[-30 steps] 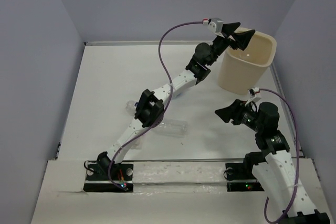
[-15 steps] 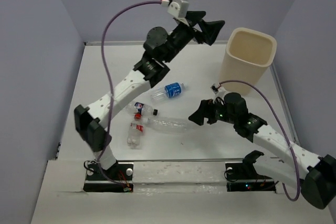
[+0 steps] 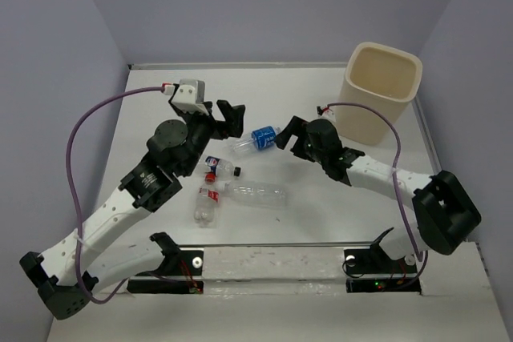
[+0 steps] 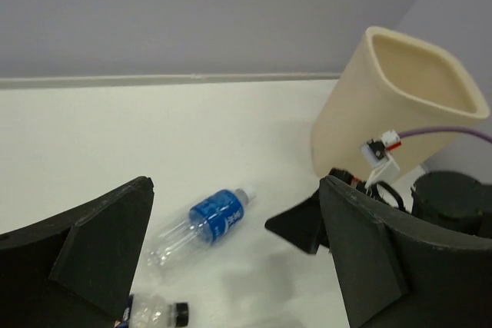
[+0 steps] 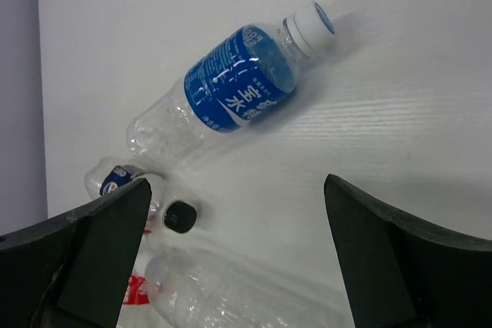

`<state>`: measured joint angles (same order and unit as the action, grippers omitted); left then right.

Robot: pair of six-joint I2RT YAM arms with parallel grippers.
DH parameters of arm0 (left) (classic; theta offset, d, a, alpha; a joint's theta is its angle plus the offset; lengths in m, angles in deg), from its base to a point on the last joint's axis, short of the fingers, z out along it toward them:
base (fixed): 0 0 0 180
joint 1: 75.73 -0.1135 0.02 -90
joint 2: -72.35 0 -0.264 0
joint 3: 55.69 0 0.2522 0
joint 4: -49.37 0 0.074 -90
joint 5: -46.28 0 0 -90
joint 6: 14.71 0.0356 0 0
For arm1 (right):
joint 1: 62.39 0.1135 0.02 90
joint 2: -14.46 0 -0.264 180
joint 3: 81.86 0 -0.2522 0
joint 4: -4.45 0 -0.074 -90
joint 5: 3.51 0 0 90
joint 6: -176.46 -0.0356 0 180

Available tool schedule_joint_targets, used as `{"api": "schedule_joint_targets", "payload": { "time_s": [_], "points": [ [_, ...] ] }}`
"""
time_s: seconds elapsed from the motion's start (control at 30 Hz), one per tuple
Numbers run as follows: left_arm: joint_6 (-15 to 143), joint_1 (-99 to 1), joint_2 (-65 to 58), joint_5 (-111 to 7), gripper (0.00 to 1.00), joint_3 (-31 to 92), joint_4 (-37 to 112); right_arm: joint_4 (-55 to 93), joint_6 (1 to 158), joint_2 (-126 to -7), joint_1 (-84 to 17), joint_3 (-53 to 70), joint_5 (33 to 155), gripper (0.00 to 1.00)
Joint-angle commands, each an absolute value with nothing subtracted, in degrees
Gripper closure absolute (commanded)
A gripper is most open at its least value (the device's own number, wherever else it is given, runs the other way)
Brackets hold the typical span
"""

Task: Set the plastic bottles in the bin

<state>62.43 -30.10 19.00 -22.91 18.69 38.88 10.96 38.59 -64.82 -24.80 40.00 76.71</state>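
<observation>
Blue-labelled bottle (image 5: 234, 82), beyond spread right pincer (image 5: 237, 182)

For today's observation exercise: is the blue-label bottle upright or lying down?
Lying down: the blue-label bottle rests lengthwise on the table, cap pointing sideways.

The white table (image 3: 304, 94) carries the cream bin (image 3: 383, 94), standing upright at 2 o'clock from its centre. A blue-labelled bottle (image 3: 258, 138) lies on its side near the centre, its white cap pointing to 2 o'clock. Towards 8 o'clock three more lie close together: a black-capped bottle (image 3: 218, 167), a red-labelled bottle (image 3: 207, 202) and a long clear bottle (image 3: 258, 195)
</observation>
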Motion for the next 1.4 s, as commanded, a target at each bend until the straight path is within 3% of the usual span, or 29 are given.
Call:
{"api": "schedule_joint_targets", "payload": {
  "time_s": [0.0,0.23,0.57,0.87,1.03,1.07,1.13,1.17,1.37],
  "points": [
    [65.01,-30.03,28.28,-16.05,0.01,11.8,32.45,5.73,29.96,-73.83,-24.33,32.54,72.07,0.0],
    [65.88,-30.73,37.54,-17.61,0.01,1.58,36.3,7.39,22.12,-82.19,-24.94,26.93,66.08,0.0],
    [69.23,-31.08,39.56,-27.46,0.01,1.58,36.14,2.92,22.3,-93.63,-24.94,20.49,74.97,0.0],
    [69.32,-31.08,42.02,-27.73,0.01,1.67,35.96,6.16,20.98,-100.14,-24.94,15.04,71.81,0.01],
    [69.49,-31.08,41.41,-27.55,0.01,1.67,35.79,7.57,20.29,-101.99,-25.47,12.49,70.76,0.14],
    [69.49,-31.17,41.32,-27.38,0.01,1.67,35.79,7.66,19.76,-102.08,-25.47,12.23,70.41,0.26],
    [69.49,-31.08,40.88,-27.11,0.01,1.67,35.7,7.49,19.4,-101.82,-26.08,11.96,68.75,0.33],
    [69.49,-31.17,40.71,-26.94,0.01,1.67,35.7,7.49,19.4,-101.47,-26.09,11.53,68.12,0.47],
    [69.14,-31.43,39.92,-25.53,0.01,1.49,35.7,6.26,23.17,-97.78,-27.32,8.98,64.35,0.65]
  ]
}}
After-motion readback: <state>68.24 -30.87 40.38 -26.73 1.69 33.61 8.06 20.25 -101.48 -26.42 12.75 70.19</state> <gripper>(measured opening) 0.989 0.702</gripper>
